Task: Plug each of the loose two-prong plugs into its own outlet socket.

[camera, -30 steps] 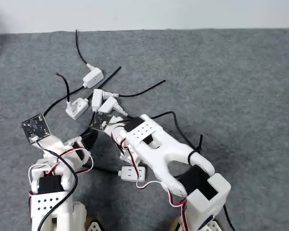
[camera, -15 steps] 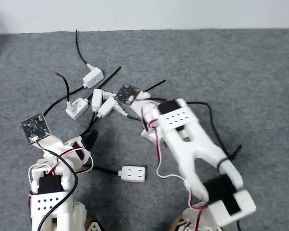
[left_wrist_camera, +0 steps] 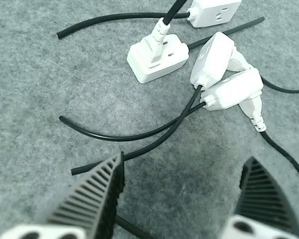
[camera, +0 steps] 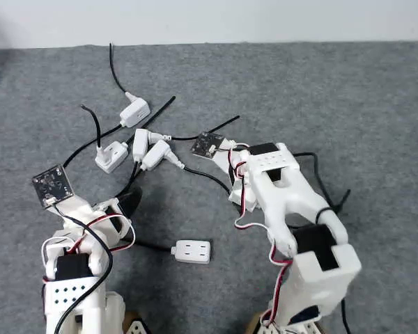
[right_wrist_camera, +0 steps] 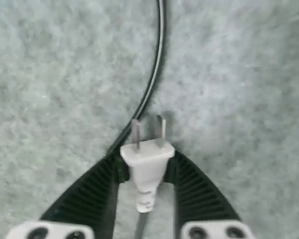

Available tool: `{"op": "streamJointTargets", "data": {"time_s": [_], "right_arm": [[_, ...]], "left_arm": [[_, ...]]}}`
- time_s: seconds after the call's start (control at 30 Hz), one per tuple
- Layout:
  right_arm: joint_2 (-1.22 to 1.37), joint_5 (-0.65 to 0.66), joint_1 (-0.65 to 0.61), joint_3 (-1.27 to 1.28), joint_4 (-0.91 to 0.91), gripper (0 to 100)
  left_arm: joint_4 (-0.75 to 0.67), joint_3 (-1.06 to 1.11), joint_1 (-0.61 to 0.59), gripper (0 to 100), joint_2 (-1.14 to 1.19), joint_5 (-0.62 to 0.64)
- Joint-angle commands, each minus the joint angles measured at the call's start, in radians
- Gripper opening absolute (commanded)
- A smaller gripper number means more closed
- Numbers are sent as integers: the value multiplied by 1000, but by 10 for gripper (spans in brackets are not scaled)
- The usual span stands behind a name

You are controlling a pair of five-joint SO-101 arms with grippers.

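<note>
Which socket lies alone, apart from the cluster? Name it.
The socket lying slots-up between the two arms; the other sockets bunch together farther out.

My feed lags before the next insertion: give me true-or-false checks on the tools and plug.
1. The right tool grips a two-prong plug. True.
2. The left tool is shut on a cable. False: it is open and empty, above the carpet.
3. The held plug's prongs sit in a socket. False: they are bare.
4. A white socket lies on the carpet with nothing plugged in. True.
</note>
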Motion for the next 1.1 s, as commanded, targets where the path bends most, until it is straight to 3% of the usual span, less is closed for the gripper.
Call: {"op": "streamJointTargets", "data": {"time_s": [0.0, 0.4, 0.73, 1.07], "right_arm": [[5, 9, -15, -40, 33, 241], [-8, 14, -56, -362, 398, 208], [88, 17, 48, -408, 374, 207], [171, 9, 25, -407, 338, 206]], "left_arm": [[2, -8, -3, 352, -11, -8], [2, -8, -6, 352, -11, -8], [2, -8, -8, 352, -11, -8], [2, -8, -6, 352, -11, -8]]}}
